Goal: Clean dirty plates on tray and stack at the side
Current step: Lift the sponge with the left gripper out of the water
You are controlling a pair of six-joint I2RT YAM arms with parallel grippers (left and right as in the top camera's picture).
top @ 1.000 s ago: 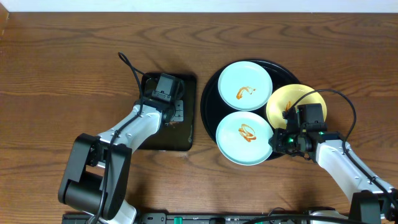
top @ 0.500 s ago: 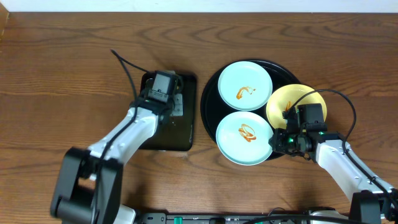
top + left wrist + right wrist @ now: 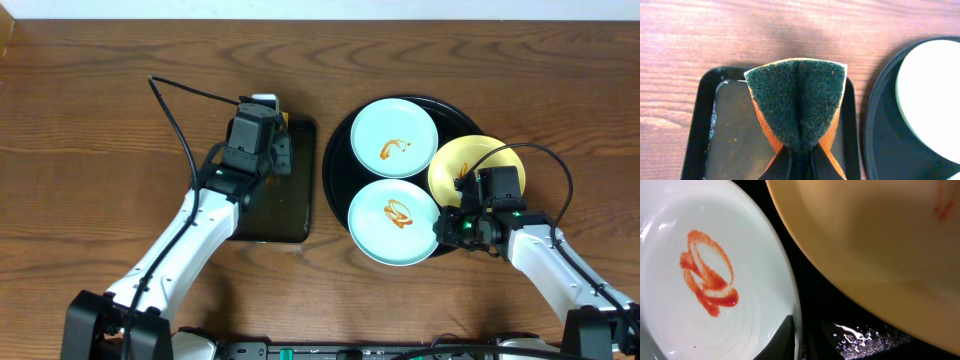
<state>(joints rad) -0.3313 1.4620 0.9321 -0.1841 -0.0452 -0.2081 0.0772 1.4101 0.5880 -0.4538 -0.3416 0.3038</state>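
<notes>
Two mint-green plates with orange-brown sauce sit on the black tray (image 3: 338,170), one far (image 3: 393,138) and one near (image 3: 395,221). A yellow plate (image 3: 478,160) leans over the tray's right rim. My right gripper (image 3: 447,228) is shut on the near mint plate's right rim; the right wrist view shows a finger on that rim (image 3: 801,339), the sauced plate (image 3: 705,280), the yellow plate (image 3: 880,245) and the tray (image 3: 825,300). My left gripper (image 3: 262,113) is shut on a green-and-orange sponge (image 3: 797,102), folded and held above the black basin (image 3: 700,125).
The rectangular black basin (image 3: 290,210) lies left of the tray, with my left arm across it. In the left wrist view the tray (image 3: 880,145) and the far mint plate (image 3: 932,95) are at the right. Brown wood tabletop (image 3: 120,110) surrounds everything.
My left gripper has lifted from the basin with the sponge and moved toward the basin's far edge. The right arm and the plates have not moved.
</notes>
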